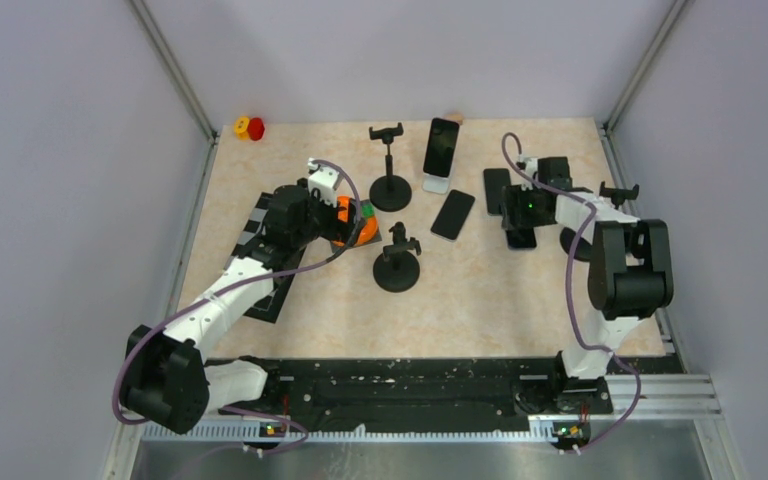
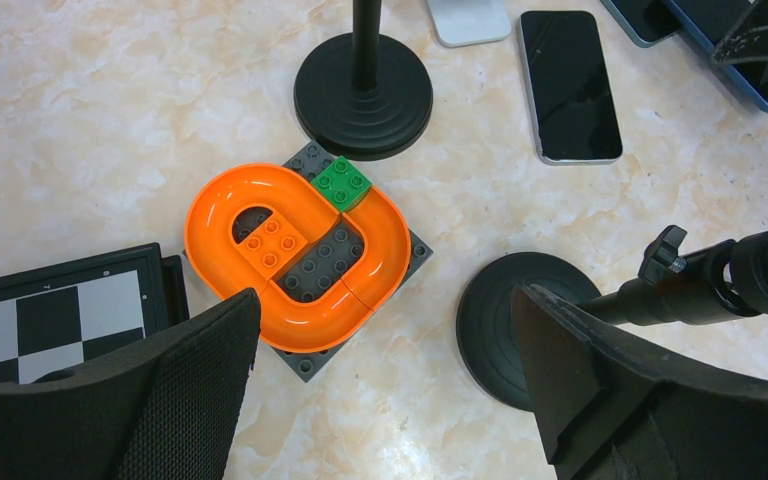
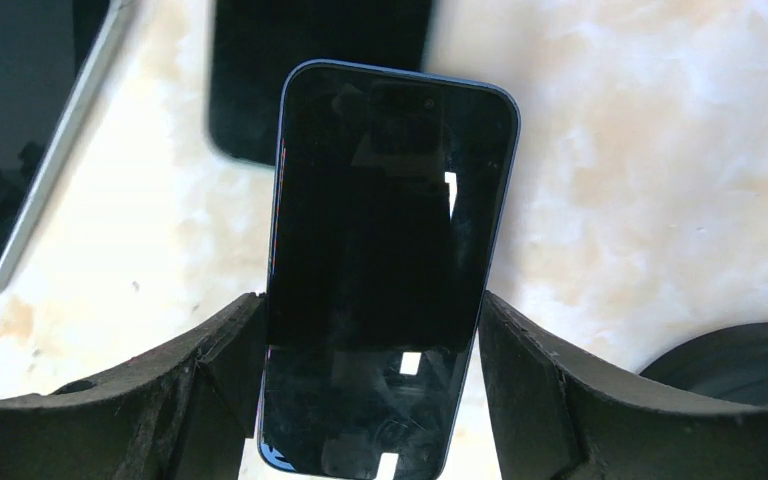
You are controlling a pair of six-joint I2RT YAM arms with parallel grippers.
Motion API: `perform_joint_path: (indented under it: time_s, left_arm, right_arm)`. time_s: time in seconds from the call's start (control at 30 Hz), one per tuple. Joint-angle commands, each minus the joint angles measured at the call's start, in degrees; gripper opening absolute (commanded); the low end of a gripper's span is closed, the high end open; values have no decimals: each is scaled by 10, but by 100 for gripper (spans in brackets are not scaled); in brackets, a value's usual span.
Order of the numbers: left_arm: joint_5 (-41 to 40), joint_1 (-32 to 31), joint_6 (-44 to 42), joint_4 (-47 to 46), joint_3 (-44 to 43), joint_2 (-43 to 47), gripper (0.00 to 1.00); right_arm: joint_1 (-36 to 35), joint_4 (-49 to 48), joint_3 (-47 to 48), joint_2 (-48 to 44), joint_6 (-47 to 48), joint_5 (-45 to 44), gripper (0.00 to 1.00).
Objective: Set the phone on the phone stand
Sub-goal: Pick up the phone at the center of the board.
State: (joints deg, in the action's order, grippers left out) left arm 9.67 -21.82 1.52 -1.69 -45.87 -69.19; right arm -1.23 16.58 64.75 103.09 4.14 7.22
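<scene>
My right gripper point(image 3: 372, 320) is shut on a dark phone with a blue rim point(image 3: 390, 220); both fingers press its long edges, and it overlaps another phone below. In the top view this gripper point(image 1: 513, 212) is right of centre. A clamp phone stand point(image 1: 617, 192) stands just right of it, and its black base shows in the right wrist view point(image 3: 740, 360). A short black stand point(image 1: 397, 262) sits mid-table and a tall one point(image 1: 390, 165) behind it. My left gripper point(image 2: 385, 300) is open and empty over bare table, between the orange track and the short stand's base point(image 2: 505, 330).
An orange brick track on a grey plate point(image 2: 295, 250) lies under my left wrist, with a checkerboard panel point(image 2: 50, 320) to its left. Loose phones point(image 1: 453, 214) point(image 1: 497, 190) lie flat at centre. A white stand holding a phone point(image 1: 440, 150) is at the back. A red and yellow button point(image 1: 250, 127) sits far left.
</scene>
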Motion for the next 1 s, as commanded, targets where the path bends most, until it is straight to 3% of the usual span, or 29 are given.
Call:
perform_joint_path:
  time_s: [0.0,0.63,0.97]
  left_arm:
    - [7,2,-5,-10,-16,4,99]
    - [8,1,-9,-10,-13,6,99]
    - [14,2,-10,-13,-14,8,99]
  right_arm:
    - [-31,-16,-18,-66,31,2,28]
    - [-113,11,-124,-142,161,81,29]
    - [-131,2,-132,-165,180,106,28]
